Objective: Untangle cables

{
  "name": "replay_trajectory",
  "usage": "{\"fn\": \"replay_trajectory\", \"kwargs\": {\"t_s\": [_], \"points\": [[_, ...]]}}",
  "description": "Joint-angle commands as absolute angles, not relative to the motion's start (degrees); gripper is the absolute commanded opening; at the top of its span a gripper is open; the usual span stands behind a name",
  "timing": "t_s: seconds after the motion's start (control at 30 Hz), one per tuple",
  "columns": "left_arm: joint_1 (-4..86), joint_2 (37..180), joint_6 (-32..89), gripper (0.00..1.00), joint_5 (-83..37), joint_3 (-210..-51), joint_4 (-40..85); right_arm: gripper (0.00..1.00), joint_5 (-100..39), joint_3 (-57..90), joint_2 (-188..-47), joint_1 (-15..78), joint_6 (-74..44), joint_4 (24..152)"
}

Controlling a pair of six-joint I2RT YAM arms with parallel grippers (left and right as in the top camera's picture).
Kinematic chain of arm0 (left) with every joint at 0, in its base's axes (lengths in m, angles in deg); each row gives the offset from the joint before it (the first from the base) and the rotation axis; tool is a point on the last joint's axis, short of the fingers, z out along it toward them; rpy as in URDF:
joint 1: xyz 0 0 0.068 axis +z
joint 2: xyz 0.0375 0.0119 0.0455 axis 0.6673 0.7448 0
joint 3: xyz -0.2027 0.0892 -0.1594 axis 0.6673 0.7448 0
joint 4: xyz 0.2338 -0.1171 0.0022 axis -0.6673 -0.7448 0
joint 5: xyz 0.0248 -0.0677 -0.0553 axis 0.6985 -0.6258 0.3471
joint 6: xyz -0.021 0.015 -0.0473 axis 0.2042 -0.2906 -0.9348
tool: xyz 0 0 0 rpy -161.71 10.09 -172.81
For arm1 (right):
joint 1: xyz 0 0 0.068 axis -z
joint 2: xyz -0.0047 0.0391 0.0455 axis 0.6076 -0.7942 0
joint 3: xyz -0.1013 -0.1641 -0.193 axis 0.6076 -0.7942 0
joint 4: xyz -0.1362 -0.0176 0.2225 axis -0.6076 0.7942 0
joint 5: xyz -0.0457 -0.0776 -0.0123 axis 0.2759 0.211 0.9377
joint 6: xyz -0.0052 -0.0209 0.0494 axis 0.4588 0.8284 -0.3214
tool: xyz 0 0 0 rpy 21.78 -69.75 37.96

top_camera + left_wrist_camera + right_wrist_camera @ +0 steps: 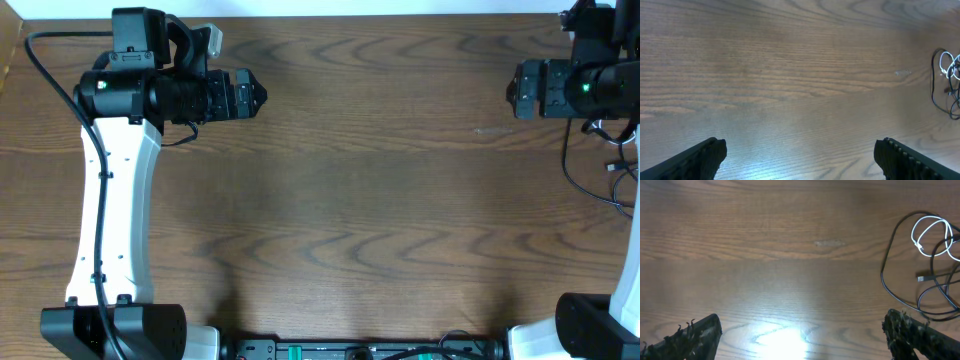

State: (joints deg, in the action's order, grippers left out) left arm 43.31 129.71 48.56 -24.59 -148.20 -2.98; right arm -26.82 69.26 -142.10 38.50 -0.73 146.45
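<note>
The cables (883,277) lie in a loose tangle at the table's right edge: a thin black cable in a wide arc with a thin white cable (914,239) looped through it and a small plug (922,278) inside. In the overhead view the tangle (565,165) lies just below my right arm. The left wrist view shows it far off at the right (933,85). My left gripper (257,96) hovers open at the far left, well away from it. My right gripper (513,88) hovers open at the far right, the tangle just to its side. Both hold nothing.
The brown wooden table (360,200) spreads between the two arms. The left arm's white link (110,210) runs down the left side. A black base rail (360,350) sits along the near edge. The table's left edge (8,70) shows at the upper left.
</note>
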Motion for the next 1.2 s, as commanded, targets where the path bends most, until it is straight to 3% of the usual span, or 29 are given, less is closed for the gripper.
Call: {"fn": "replay_trajectory", "kwargs": {"t_s": [0.0,0.13,0.23,0.6,0.73,0.9,1.17], "points": [[43.49,129.62,49.74,1.0,-24.03,-148.13,-3.08,0.99,-25.83,69.32,-142.08,38.5,-1.45,144.15],[43.49,129.62,49.74,1.0,-24.03,-148.13,-3.08,0.99,-25.86,66.77,-139.43,38.39,-1.41,133.77],[43.49,129.62,49.74,1.0,-24.03,-148.13,-3.08,0.99,-25.86,56.69,-132.88,38.11,0.08,125.05],[43.49,129.62,49.74,1.0,-24.03,-148.13,-3.11,0.99,-25.57,-7.98,-92.53,38.13,0.71,78.3],[43.49,129.62,49.74,1.0,-24.03,-148.13,-3.11,0.99,-25.16,-23.5,-81.12,38.13,0.71,66.01],[43.49,129.62,49.74,1.0,-24.03,-148.13,-3.08,0.99,-23.5,-37.69,-68.27,38.11,0.69,57.25],[43.49,129.62,49.74,1.0,-24.03,-148.13,-3.11,0.99,-23.28,-52.05,-51.99,38.09,0.65,54.56]]}}
